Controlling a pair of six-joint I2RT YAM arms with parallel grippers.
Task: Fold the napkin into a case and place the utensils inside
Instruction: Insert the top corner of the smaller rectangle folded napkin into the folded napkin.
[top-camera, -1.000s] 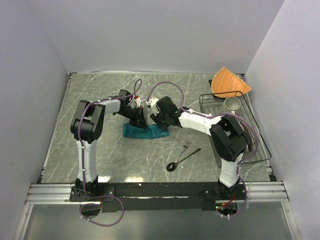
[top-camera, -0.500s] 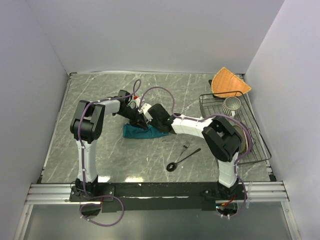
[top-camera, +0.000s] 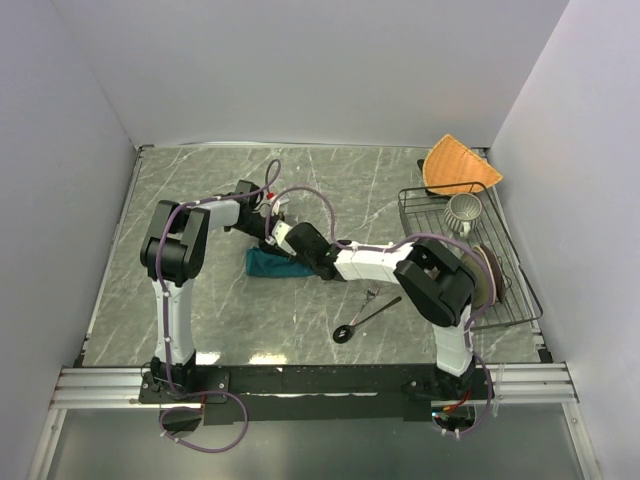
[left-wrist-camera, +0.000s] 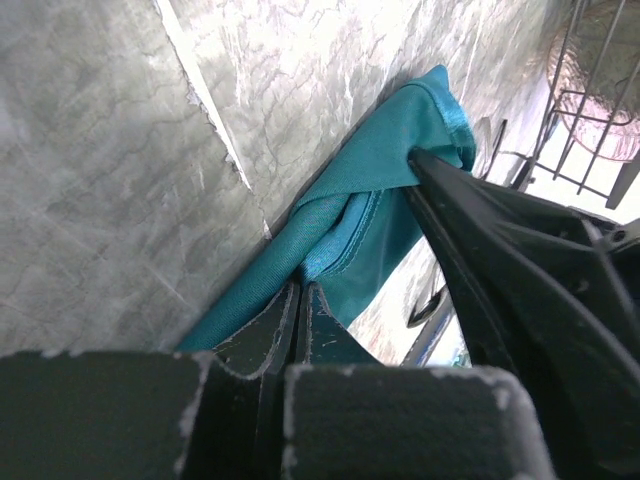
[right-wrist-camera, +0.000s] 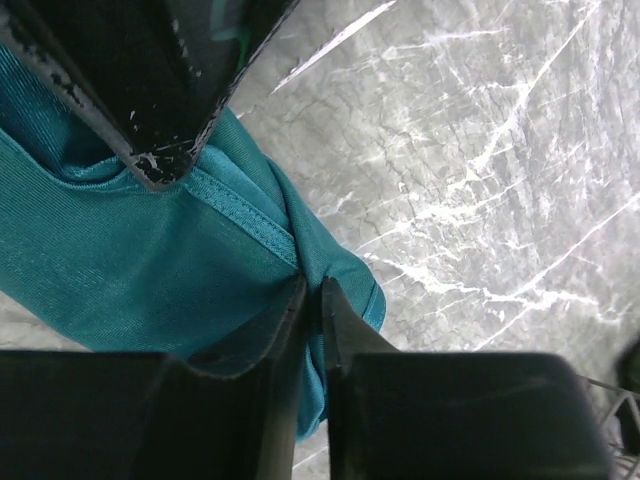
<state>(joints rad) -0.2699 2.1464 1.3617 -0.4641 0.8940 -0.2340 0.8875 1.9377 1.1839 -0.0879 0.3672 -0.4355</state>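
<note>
Folding step: L end effector (left-wrist-camera: 300, 292) & R end effector (right-wrist-camera: 312, 290) both pinched shut on napkin (top-camera: 266, 263). Next: lay fold flat.

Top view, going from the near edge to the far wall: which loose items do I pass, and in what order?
spoon → fork → napkin → cup → orange cloth. Things whose depth overlaps several of these are left out.

A grey marble-patterned counter (top-camera: 190, 190) is being enclosed on three sides by plain pale walls (top-camera: 300, 70) and is being evenly lit.
</note>
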